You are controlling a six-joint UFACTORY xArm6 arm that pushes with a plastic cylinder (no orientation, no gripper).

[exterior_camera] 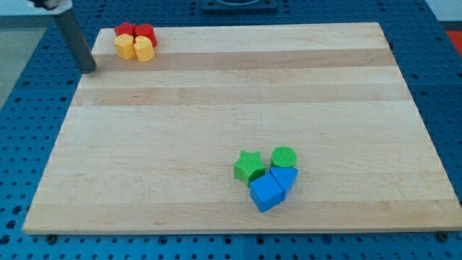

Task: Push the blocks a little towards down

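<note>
My tip (88, 70) rests at the board's top-left edge, left of and slightly below a tight cluster of blocks. That cluster holds a red star (125, 30), a red block (146, 32), a yellow heart-shaped block (125, 48) and a yellow hexagonal block (144, 50). A second cluster sits at the lower middle-right: a green star (250, 167), a green cylinder (284, 157), a blue cube (266, 192) and a blue triangular block (286, 177). The tip touches no block.
The wooden board (238, 94) lies on a blue perforated table (14, 108). The dark rod (72, 36) slants up to the view's top-left corner.
</note>
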